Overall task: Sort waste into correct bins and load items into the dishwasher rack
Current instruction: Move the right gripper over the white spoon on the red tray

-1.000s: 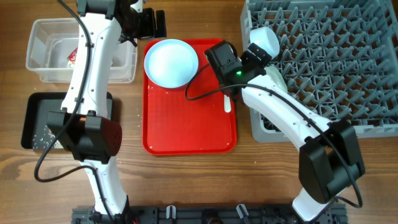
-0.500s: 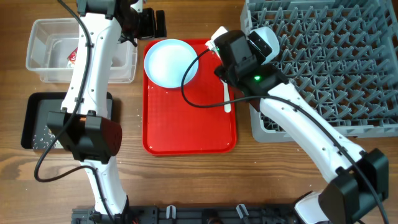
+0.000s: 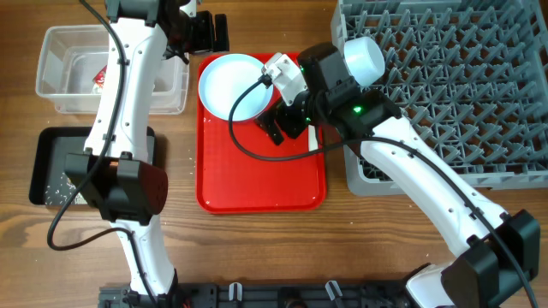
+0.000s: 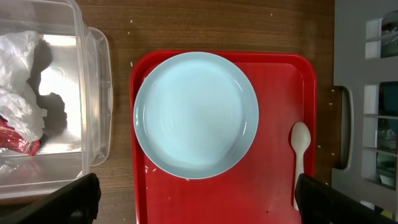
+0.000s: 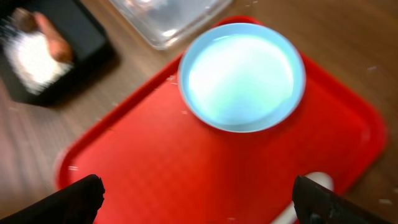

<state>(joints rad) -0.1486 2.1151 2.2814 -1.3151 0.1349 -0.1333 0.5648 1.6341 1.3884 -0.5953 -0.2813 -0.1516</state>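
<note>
The pale blue plate (image 3: 229, 85) lies at the far end of the red tray (image 3: 248, 184); it also shows in the left wrist view (image 4: 196, 112) and the right wrist view (image 5: 242, 74). The white spoon (image 4: 300, 142) lies on the tray's right side, also in the right wrist view (image 5: 311, 185). My right gripper (image 3: 282, 124) (image 5: 199, 199) is open and empty, high over the tray beside the plate. My left gripper (image 3: 205, 32) (image 4: 199, 202) is open and empty, high behind the plate. A pale bowl (image 3: 364, 56) sits upside down in the grey rack (image 3: 462, 85).
The clear tub (image 3: 60, 43) at the far left holds a red-and-white wrapper (image 4: 18, 142) and white tissue (image 4: 18, 56). The black tray (image 3: 43, 162) in front of it holds rice (image 5: 34, 59) and an orange sausage piece (image 5: 53, 34). Rice grains dot the red tray.
My right gripper has swung left from the pale bowl at the rack's corner to a spot over the red tray beside the plate. The bowl stays in the rack. The left arm has not moved.
</note>
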